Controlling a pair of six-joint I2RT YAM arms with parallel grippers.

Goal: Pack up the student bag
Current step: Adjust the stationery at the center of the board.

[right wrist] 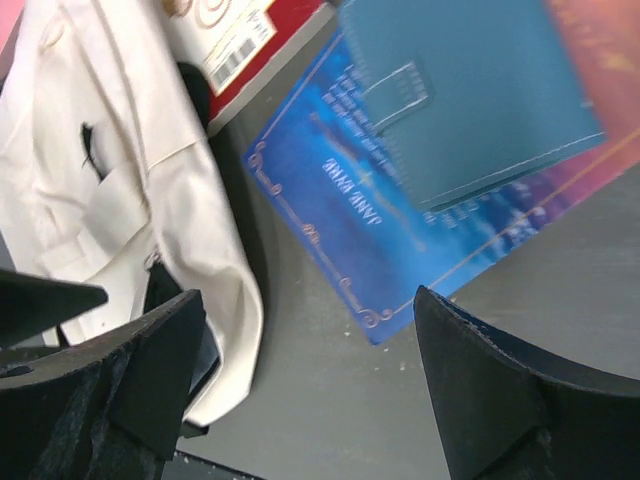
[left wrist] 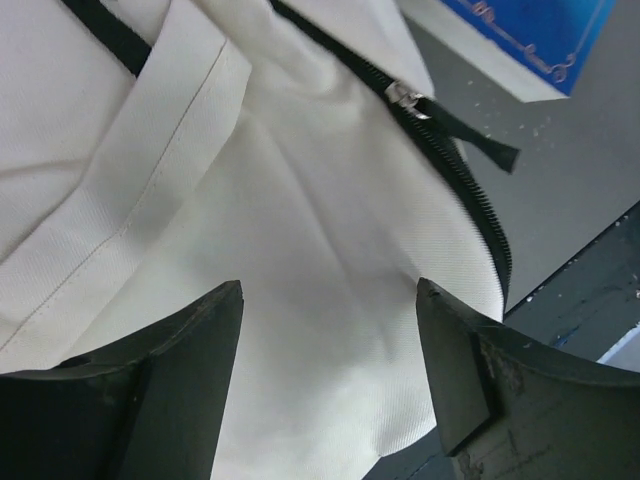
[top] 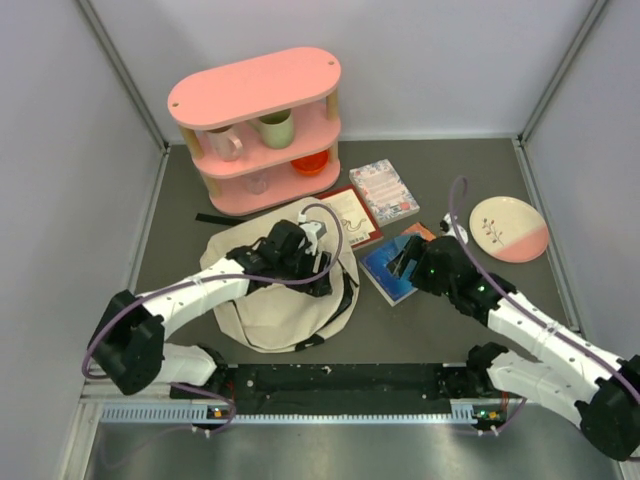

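The student bag point(top: 270, 305), a cream fabric backpack with dark zipper lines, lies flat in front of the left arm. My left gripper point(top: 322, 278) is open just above the bag's right side. In the left wrist view its fingers straddle bare cream fabric point(left wrist: 320, 250), and the open zipper point(left wrist: 450, 170) with its metal pull point(left wrist: 405, 97) runs past them. My right gripper point(top: 402, 262) is open and empty, hovering over the near corner of a blue book point(top: 392, 270). In the right wrist view the blue book point(right wrist: 380, 230) carries a teal notebook point(right wrist: 470, 90), and the bag point(right wrist: 130, 170) is at the left.
A red-edged book point(top: 348, 215) and a floral book point(top: 384, 190) lie behind the bag. A pink three-tier shelf point(top: 255, 85) with mugs and an orange bowl stands at the back. A cream and pink plate point(top: 508, 228) sits at the right. Walls enclose the table.
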